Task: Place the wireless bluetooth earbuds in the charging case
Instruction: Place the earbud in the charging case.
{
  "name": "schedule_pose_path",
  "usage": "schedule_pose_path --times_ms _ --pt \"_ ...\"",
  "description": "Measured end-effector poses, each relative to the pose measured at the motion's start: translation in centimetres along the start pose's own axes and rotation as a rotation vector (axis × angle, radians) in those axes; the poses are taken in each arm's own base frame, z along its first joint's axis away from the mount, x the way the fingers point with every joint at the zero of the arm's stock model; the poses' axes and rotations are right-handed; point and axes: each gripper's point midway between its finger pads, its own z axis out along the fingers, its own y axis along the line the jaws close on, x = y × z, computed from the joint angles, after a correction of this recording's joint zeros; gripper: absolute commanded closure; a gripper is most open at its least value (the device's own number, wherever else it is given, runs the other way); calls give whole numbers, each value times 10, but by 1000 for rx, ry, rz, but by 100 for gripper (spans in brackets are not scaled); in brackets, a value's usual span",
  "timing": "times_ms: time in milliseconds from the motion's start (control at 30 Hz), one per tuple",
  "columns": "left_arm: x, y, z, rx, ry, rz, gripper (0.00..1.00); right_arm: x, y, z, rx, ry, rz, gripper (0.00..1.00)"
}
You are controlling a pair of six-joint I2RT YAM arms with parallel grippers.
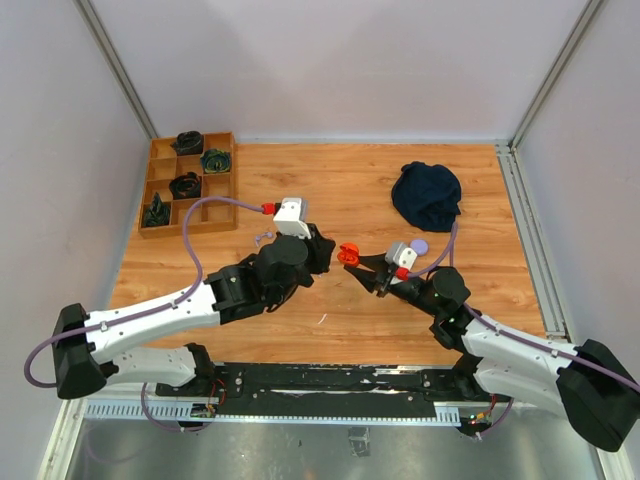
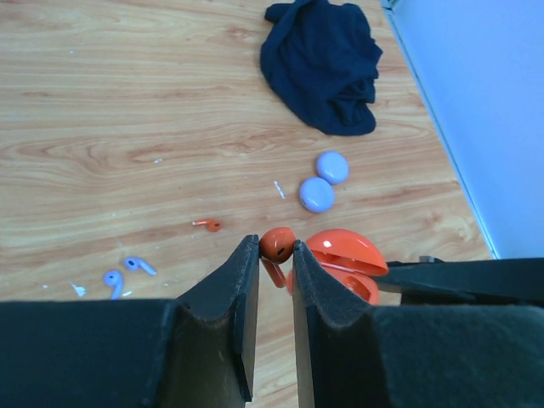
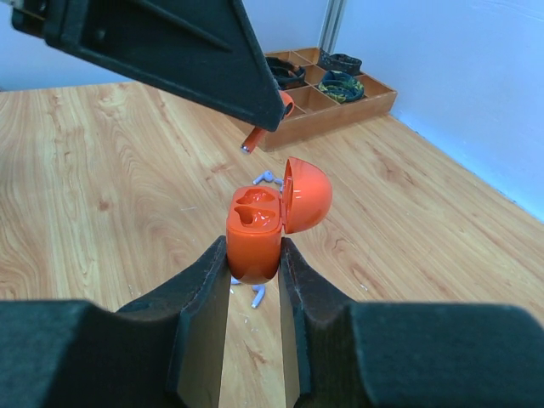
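My left gripper [image 2: 275,251] is shut on one orange-red earbud [image 2: 278,243], pinching its round head with the stem hanging down. It holds the earbud just left of the open orange-red charging case [image 2: 340,259]. My right gripper [image 3: 253,251] is shut on that case [image 3: 255,234] and holds it upright above the table, lid [image 3: 307,194] swung open and both sockets empty. The left fingers [image 3: 170,51] show above the case with the earbud [image 3: 287,104]. A second orange-red earbud [image 2: 206,224] and two lilac earbuds [image 2: 140,265] lie on the wood. In the top view the two grippers [image 1: 325,250] [image 1: 362,262] meet mid-table.
Two round lilac pucks [image 2: 323,183] lie beyond the case, near a crumpled dark blue cloth [image 1: 427,195]. A wooden compartment tray [image 1: 188,185] with dark coiled items stands at the far left. White walls and metal rails bound the table.
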Motion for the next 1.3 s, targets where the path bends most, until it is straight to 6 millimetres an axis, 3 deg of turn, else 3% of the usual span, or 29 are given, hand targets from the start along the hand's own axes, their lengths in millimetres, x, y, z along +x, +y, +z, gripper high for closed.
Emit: schedule_pose_path --times_ms 367,1067,1300 --pt "-3 -23 -3 50 -49 -34 95 -5 -2 1 10 -20 11 92" --pt "15 -31 1 45 -41 23 94 -7 -4 1 25 -28 23 92" --pt "18 -34 1 44 -48 55 89 -8 -4 0 29 -29 23 92"
